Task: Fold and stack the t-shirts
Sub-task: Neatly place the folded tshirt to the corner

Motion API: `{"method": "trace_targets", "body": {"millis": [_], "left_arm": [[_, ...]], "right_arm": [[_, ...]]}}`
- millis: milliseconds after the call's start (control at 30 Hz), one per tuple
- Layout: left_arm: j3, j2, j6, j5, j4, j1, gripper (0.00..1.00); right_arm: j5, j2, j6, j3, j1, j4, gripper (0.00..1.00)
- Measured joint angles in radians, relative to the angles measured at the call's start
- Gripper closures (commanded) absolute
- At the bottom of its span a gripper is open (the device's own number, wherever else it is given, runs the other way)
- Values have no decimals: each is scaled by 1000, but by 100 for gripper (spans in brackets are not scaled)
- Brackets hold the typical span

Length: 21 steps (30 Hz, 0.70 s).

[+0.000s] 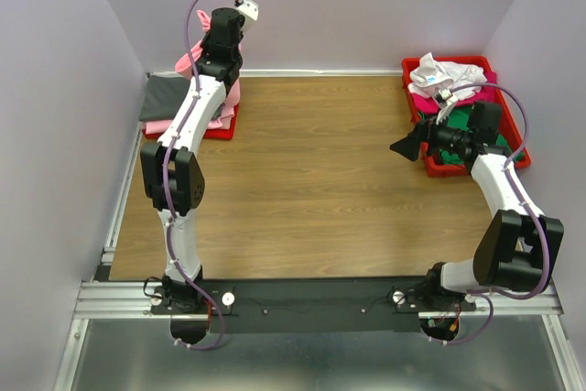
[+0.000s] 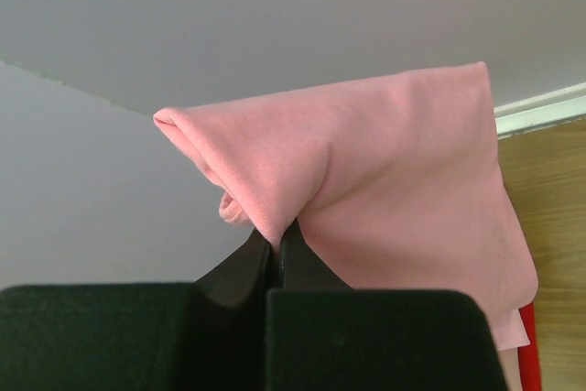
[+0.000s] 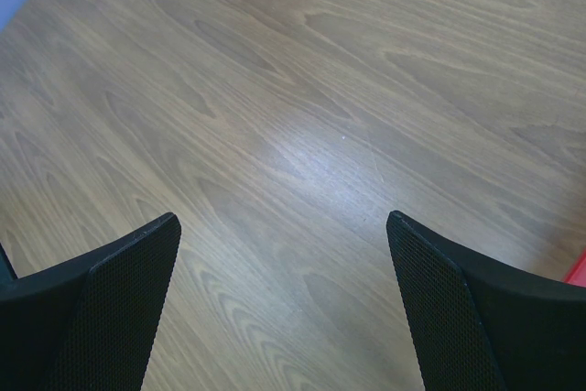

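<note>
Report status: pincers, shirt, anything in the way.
Left pincer shut on pink t-shirt, aloft near left red tray. Right pincer open over table. No obstruction seen.

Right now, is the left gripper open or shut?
Shut: the left gripper pinches a fold of the pink t-shirt, its fingers pressed together.

Lab; plain-walled robot table [image 1: 302,180]

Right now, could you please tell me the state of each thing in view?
Left pincer: shut on pink tee.
Pink tee: hanging bunched from left pincer.
Right pincer: open, empty.
Grey tee: lying flat at left tray.
Right tray: filled with crumpled tees.
</note>
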Motion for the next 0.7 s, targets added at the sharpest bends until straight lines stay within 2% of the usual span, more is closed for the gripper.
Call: {"method": "trace_targets", "body": {"millis": [467, 700], "left_arm": [[-3, 43, 11, 0, 10, 0, 100], [-90, -41, 11, 0, 9, -9, 100]], "right_arm": [[-5, 0, 0, 0, -11, 0, 0], [-5, 0, -1, 0, -11, 0, 0]]}}
